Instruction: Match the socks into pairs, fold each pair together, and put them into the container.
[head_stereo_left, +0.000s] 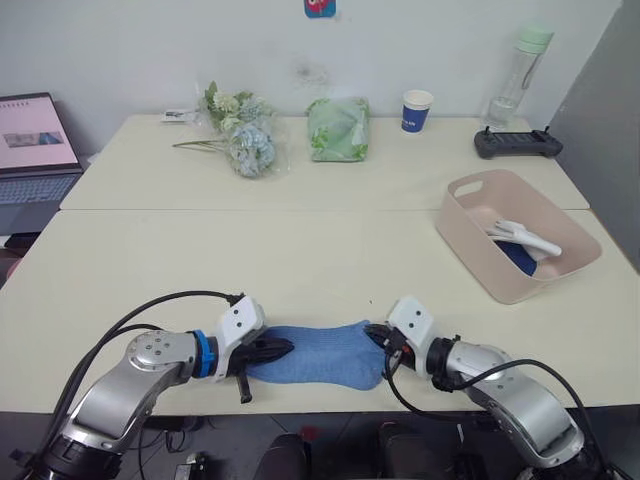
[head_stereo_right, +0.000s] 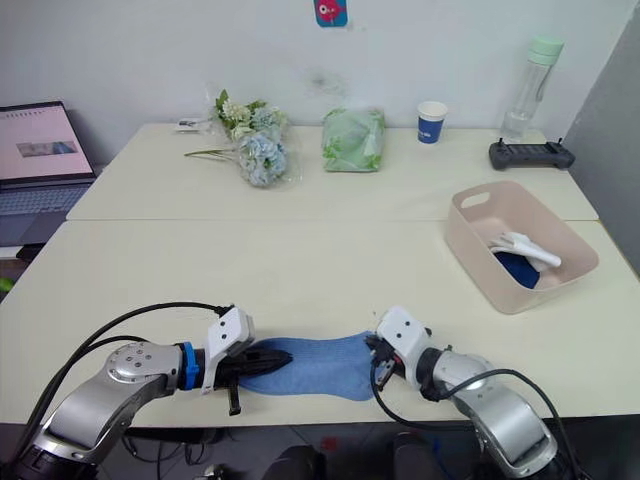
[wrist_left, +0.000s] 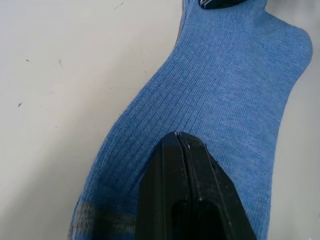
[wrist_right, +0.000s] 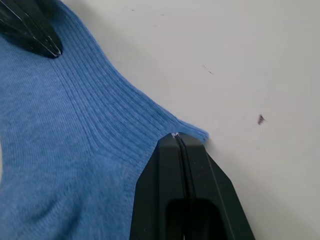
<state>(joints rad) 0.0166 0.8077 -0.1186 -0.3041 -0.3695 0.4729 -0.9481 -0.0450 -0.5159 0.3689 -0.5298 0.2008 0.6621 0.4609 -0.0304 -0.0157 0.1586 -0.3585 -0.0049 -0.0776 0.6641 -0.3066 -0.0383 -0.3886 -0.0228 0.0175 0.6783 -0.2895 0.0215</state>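
Note:
A light blue sock lies flat along the table's front edge, stretched between my two grippers; I cannot tell whether a second sock lies under it. My left gripper reaches over the sock's grey-banded toe end, its fingers shut with the tips pinched into the fabric. At the other end, my right gripper is shut on a corner of the sock. The pale pink container stands at the right of the table with a white sock and a dark navy one inside.
On the far table sit a bunch of flowers, a green bag, a blue paper cup, a clear bottle and a black controller. A laptop is open at the far left.

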